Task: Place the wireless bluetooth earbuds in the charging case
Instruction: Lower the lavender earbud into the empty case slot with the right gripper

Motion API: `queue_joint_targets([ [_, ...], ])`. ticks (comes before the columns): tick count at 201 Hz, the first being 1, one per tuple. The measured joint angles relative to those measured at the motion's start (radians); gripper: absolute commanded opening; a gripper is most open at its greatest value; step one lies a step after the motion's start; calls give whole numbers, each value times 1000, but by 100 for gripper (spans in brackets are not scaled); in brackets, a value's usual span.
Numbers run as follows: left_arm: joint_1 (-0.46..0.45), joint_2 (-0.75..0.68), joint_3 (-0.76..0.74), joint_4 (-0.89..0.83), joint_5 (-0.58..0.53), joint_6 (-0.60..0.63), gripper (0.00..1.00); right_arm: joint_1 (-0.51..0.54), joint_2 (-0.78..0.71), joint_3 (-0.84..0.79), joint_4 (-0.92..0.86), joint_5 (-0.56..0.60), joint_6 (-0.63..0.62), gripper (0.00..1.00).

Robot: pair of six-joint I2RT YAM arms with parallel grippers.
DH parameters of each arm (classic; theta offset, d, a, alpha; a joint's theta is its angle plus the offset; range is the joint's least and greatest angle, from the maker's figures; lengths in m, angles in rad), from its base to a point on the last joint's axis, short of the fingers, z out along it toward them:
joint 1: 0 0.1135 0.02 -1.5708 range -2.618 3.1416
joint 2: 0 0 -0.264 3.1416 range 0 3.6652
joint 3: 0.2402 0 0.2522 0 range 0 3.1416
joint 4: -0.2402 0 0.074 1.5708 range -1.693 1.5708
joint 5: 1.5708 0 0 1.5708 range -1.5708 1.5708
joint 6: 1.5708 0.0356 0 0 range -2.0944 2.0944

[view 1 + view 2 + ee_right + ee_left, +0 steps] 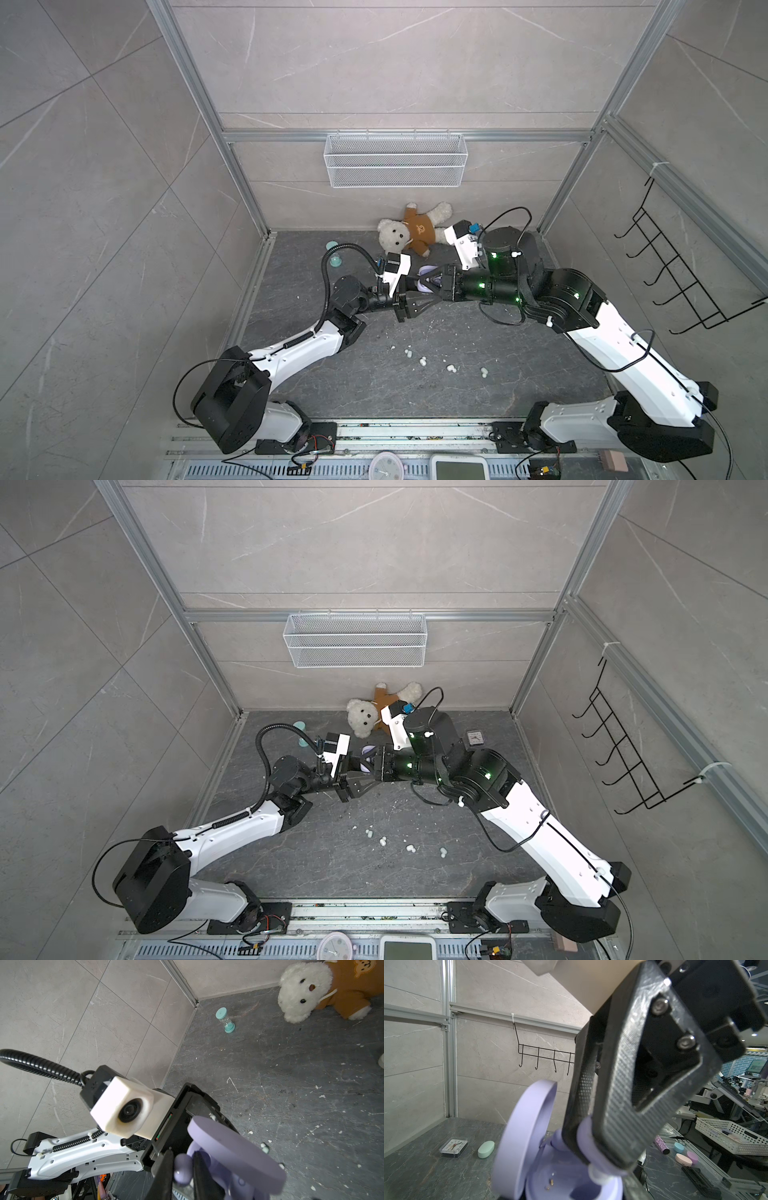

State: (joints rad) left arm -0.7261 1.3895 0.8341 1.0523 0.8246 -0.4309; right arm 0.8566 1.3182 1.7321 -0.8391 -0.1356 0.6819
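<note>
The lilac charging case [424,277] hangs above the table with its lid [527,1132] swung open. My left gripper [420,293] is shut on its base [571,1186]. My right gripper [182,1159] reaches in from the right and is shut on a lilac earbud [182,1172]. In the left wrist view that earbud [588,1145] sits between the right gripper's fingers [618,1109], white tip down, just over the case's open well. Several pale earbuds [423,361] lie loose on the table nearer the front. In both top views the two grippers meet at the case [368,755].
A teddy bear [415,230] lies against the back wall, a teal hourglass [334,254] at the back left. A small clock [473,738] and a closed mint case [485,1149] lie behind the right arm. A wire basket [395,160] and hook rack [681,270] hang on the walls.
</note>
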Motion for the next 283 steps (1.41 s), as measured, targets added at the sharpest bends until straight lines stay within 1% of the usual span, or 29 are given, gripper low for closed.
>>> queue_joint_targets([
  [201, -5, -26, 0, -18, 2, 0, 14, -5, -2, -19, 21, 15, 7, 18],
  [283, -6, -30, 0, -21, 2, 0, 14, -6, -6, -24, 22, -12, 30, 17],
])
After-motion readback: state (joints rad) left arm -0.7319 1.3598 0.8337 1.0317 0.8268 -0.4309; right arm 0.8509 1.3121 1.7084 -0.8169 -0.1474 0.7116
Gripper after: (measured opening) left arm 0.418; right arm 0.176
